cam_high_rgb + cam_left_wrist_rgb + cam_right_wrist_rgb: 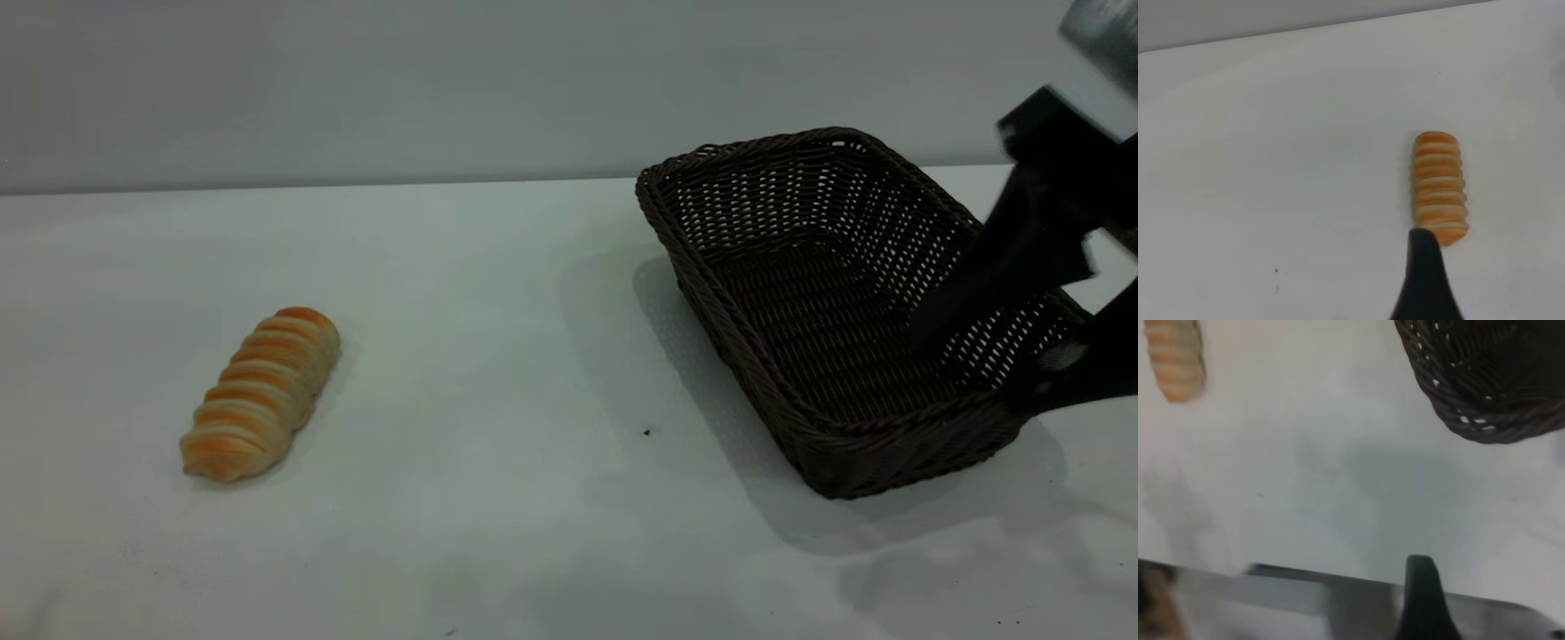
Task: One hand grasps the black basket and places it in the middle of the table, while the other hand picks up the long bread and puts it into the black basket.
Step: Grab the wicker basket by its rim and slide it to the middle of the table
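The basket (pixel 827 311) was seen at the table's (pixel 498 356) right side, resting there by the right gripper (pixel 1022 356), whose fingers were open across the right rim, one inside the wall and one outside, presumably so it could be carried to the middle. The bread (pixel 261 392) lay flat on the left, well apart from the basket and untouched. One dark finger (pixel 1426 280) of the left gripper was seen near the bread's end; its spread could not be told.
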`<state>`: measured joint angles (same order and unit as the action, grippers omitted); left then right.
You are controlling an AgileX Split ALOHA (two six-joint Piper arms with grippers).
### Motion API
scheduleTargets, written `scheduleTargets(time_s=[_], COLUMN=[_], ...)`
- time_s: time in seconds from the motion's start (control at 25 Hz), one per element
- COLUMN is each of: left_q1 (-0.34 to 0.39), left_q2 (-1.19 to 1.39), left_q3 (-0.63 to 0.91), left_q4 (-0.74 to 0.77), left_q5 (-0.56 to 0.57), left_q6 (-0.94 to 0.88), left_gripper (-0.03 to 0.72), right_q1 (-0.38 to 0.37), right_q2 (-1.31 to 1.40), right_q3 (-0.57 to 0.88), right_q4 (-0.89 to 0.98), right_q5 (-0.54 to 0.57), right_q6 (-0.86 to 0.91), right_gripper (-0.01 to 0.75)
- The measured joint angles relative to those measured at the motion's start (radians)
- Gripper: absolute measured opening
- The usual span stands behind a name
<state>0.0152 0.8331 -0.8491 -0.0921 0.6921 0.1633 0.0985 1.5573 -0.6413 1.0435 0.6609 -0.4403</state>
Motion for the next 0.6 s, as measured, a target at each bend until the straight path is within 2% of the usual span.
scheduleTargets(time_s=[0.16,0.6], left_q1=[0.000,0.000], left_q2=[0.000,0.000], left_q3=[0.000,0.000], left_q4=[-0.001,-0.024], left_q5=[0.000,0.000], left_q6=[0.000,0.000], left_gripper=[0.566,0.566], right_q1=[0.000,0.000], right_q2=[0.098,0.297], right_q3=[-0.002,-0.010], right_q4=[0.103,0.360], right_q5=[-0.042,-0.253], right_q6=[0.033,0.082], right_gripper=[0.550,0.550])
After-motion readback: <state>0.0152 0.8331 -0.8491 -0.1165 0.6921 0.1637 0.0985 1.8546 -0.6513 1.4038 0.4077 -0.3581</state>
